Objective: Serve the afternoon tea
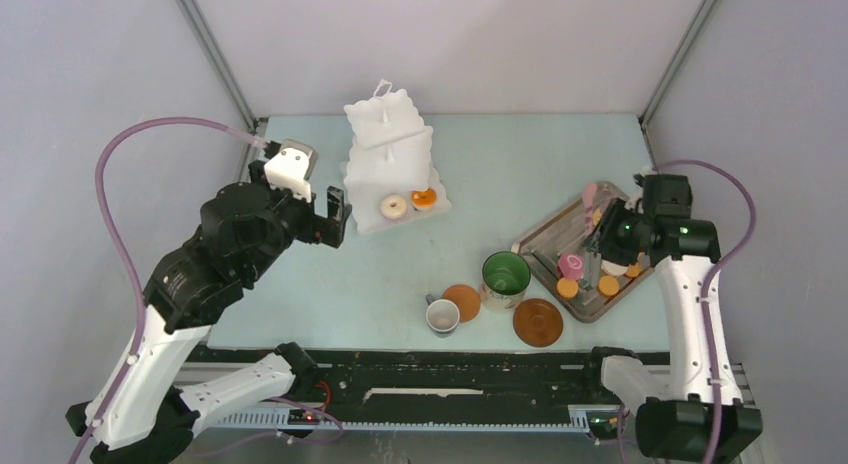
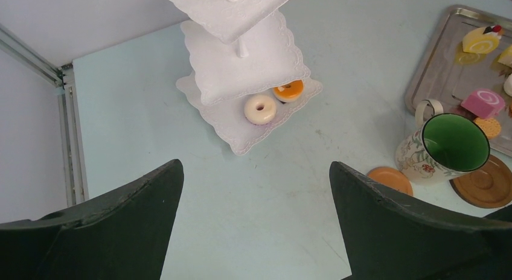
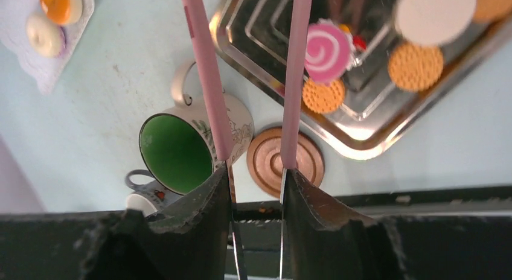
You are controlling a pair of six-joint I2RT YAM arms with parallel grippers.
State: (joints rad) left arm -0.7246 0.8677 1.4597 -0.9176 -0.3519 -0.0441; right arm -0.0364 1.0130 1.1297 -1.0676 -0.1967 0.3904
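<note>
Pale table: stand bottom tier holds only doughnut and orange round; upper tiers appear bare. Remaining pastries, pink cake included, sit on the tray. Left jaws apart, empty; right jaws clamped on tongs. Service judged barely begun.

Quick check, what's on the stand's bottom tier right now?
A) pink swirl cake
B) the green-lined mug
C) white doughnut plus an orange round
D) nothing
C: in the left wrist view, the bottom tier of the stand carries a white doughnut and an orange round side by side, and nothing else.
</note>
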